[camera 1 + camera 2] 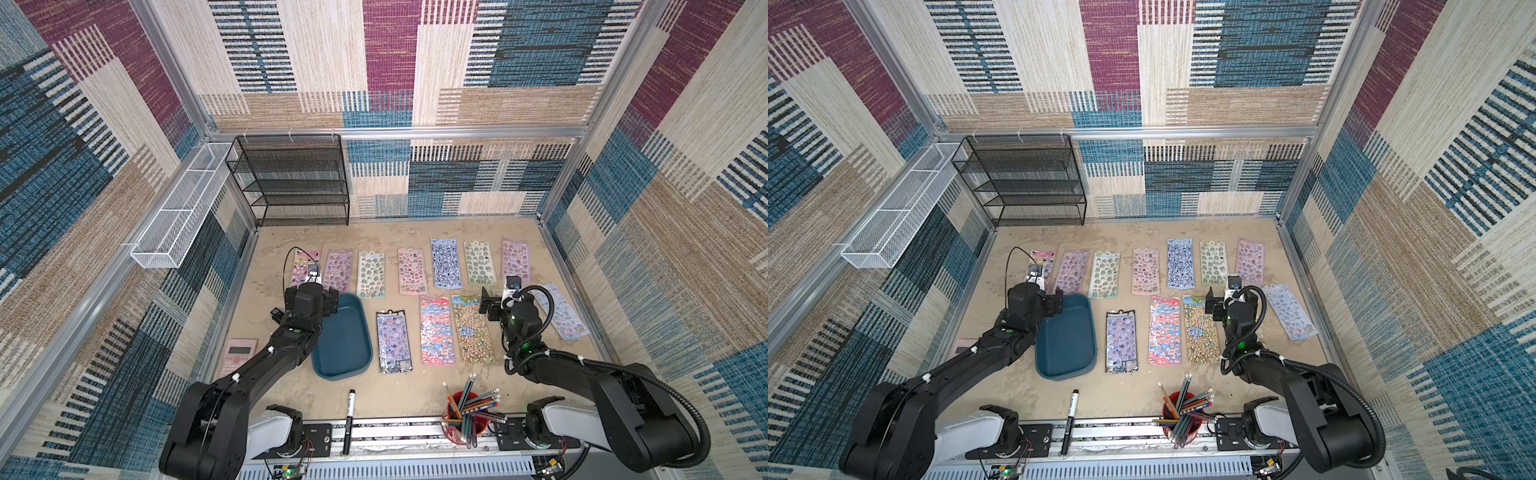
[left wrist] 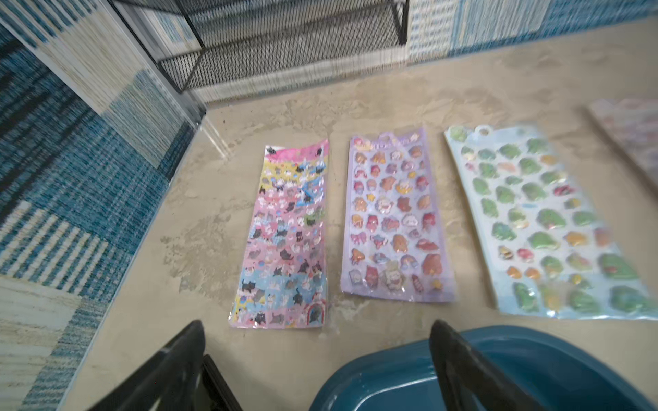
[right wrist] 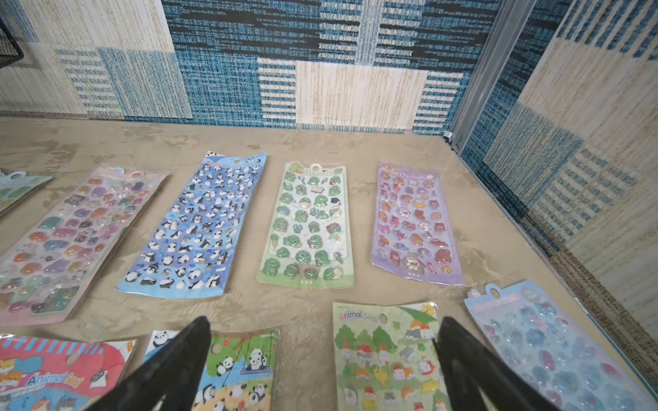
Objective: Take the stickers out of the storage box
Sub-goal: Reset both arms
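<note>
The storage box point(image 1: 343, 336) point(image 1: 1065, 336) is a dark teal tub at the front left of the table, its inside bare. The stickers lie flat on the table in two rows, a blue penguin sheet point(image 1: 446, 264) point(image 3: 199, 224) among them. My left gripper point(image 1: 312, 293) point(image 2: 316, 325) hangs open over the box's far left corner point(image 2: 391, 370), facing a pink cat sheet point(image 2: 285, 231) and a lilac sheet point(image 2: 395, 220). My right gripper point(image 1: 509, 299) point(image 3: 324, 322) is open above the gap between a panda sheet point(image 3: 242, 370) and a green animal sheet point(image 3: 384, 356). Neither holds anything.
A black mesh rack point(image 1: 291, 178) stands at the back left and a white wire basket point(image 1: 178, 208) hangs on the left wall. A pink calculator point(image 1: 239, 355), a black marker point(image 1: 349, 419) and a red cup of pencils point(image 1: 467, 415) sit near the front edge.
</note>
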Motion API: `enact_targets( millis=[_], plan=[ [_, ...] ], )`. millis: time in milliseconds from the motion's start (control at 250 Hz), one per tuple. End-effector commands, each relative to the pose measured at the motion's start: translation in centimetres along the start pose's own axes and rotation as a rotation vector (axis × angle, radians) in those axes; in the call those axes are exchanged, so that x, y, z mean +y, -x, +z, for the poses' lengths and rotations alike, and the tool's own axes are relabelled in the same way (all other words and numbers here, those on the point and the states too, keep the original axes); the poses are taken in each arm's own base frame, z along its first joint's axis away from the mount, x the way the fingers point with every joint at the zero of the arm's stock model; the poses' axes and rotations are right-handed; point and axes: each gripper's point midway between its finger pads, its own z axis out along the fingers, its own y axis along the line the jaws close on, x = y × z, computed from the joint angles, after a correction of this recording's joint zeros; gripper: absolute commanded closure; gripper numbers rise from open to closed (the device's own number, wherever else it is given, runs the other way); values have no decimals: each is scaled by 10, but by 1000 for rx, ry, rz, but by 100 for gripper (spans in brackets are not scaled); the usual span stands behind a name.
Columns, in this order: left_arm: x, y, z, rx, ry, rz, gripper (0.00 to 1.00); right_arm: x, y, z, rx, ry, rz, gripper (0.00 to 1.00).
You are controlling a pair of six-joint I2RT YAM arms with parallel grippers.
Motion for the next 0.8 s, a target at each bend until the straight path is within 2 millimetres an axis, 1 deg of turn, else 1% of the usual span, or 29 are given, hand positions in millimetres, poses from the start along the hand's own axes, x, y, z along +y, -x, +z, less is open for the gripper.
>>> enact_targets(
  millis=[0, 40, 56, 128, 236, 360, 496, 620, 692, 704, 736, 796],
  plan=[
    [10, 7, 12, -85, 51, -54, 1, -1, 17, 5, -62, 12, 32, 1],
    [12, 1, 17, -82, 49, -73, 1, -7, 20, 6, -73, 1, 52, 1],
    [14, 2, 18, -92, 52, -77, 2, -9, 20, 6, -79, -4, 62, 1],
    [11, 3, 22, -90, 19, -61, 1, -20, 24, 7, -104, -24, 113, 1],
    [20, 4, 29, -86, 30, -66, 1, -28, 24, 14, -96, -34, 135, 1],
    [28, 2, 31, -82, 27, -98, 2, -27, 24, 23, -78, -17, 131, 1],
    [23, 1, 27, -80, -4, -114, 1, -21, 24, 31, -63, 9, 118, 1],
    [25, 4, 24, -100, -1, -114, 2, -20, 23, 36, -55, 14, 111, 1],
    [28, 4, 23, -104, 14, -87, 1, -20, 24, 37, -56, 18, 110, 1],
    [30, 10, 23, -132, 21, -90, 2, -19, 24, 37, -57, 20, 110, 1],
    [33, 12, 23, -150, 33, -89, 2, -20, 24, 38, -56, 20, 110, 1],
    [39, 9, 26, -159, 45, -116, 2, -20, 24, 38, -57, 21, 109, 1]
  ],
)
